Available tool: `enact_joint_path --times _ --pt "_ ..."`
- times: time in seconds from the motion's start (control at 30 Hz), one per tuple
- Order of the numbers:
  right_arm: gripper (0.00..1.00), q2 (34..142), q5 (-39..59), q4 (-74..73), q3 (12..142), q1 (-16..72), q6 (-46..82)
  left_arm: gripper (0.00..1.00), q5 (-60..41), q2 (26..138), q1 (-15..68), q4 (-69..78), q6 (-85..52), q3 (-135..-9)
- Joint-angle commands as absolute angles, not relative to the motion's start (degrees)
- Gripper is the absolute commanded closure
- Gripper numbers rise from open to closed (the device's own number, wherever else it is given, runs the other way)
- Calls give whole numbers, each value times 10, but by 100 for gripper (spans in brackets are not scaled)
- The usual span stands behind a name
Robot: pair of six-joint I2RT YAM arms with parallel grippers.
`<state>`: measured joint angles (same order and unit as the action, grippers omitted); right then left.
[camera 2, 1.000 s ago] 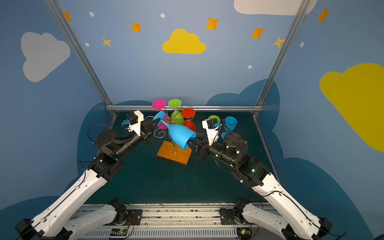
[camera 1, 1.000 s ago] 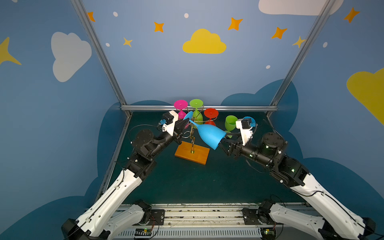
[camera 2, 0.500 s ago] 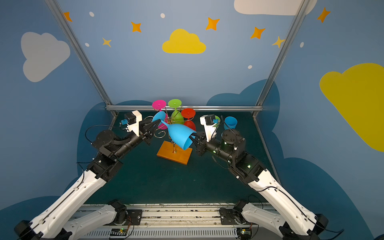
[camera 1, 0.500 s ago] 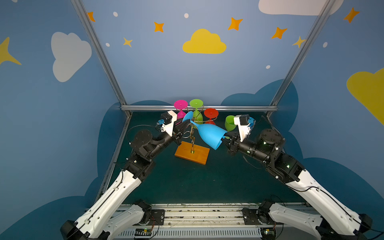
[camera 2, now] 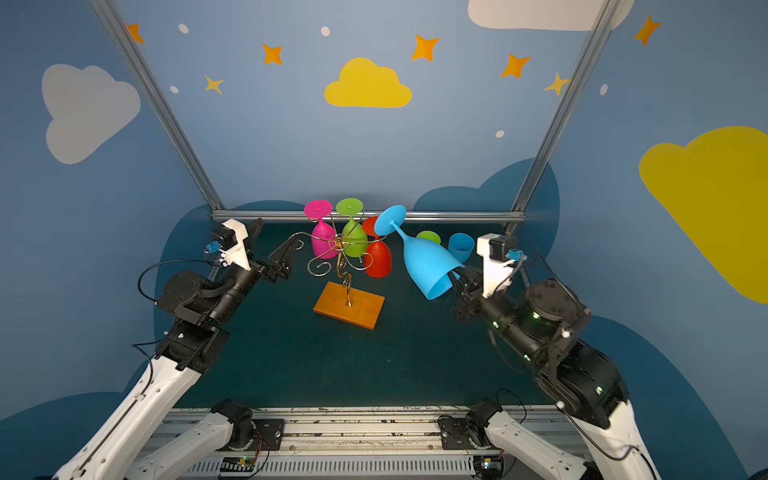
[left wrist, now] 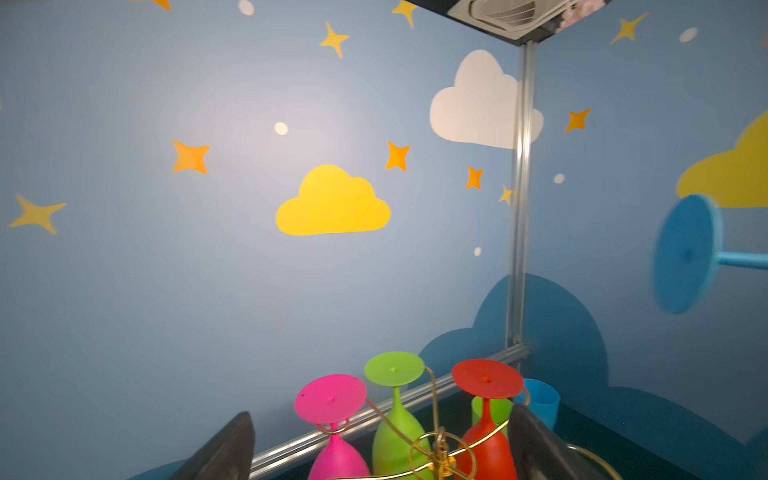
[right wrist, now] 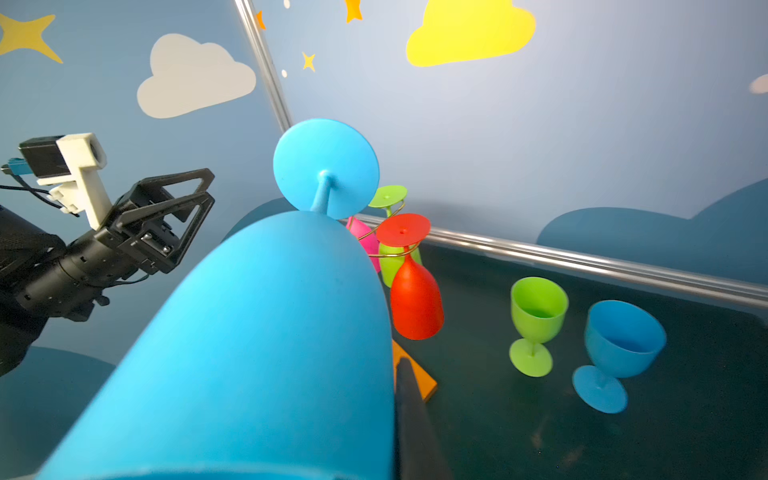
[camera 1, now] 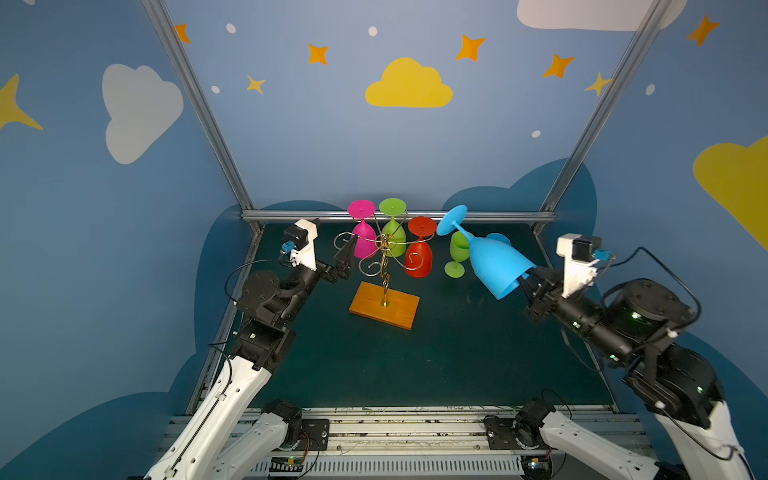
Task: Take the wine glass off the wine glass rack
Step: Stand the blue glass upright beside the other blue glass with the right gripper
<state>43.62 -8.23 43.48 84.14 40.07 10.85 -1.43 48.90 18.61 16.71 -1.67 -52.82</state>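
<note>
Evidently to clear the wine glass rack (camera 1: 384,257), the right gripper (camera 1: 525,277) clamps the wine glass (camera 1: 496,262) by its rim, tilted alongside. The left gripper (camera 2: 277,235) gapes empty nearby.

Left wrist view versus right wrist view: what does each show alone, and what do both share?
Only the left wrist view shows the ceiling vent. Only the right wrist view shows the bowl of the blue wine glass, the open left gripper, the wooden base, and the feet of the standing green glass and standing blue glass. Both show the pink glass, hanging green glass and red glass upside down on the wine glass rack, plus the blue wine glass's foot.
</note>
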Motion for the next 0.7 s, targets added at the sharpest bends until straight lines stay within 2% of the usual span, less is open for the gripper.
enact_joint_path --times 0.0,0.13,0.27,0.37,0.5,0.67 --pt "100 453 -152 611 850 397 96 6 6 478 143 182 -59 -507" --pt "100 471 -162 702 838 390 112 5 21 463 91 198 -103 -469" --pt "100 505 -166 729 811 370 105 5 13 463 46 227 -131 -420" --pt "100 555 -147 720 793 329 89 5 0 463 6 235 -176 -399" --pt "100 639 -82 706 786 245 64 5 -2 450 0 229 -135 -399" --pt "100 714 -98 733 815 173 35 4 15 426 0 231 -115 -385"
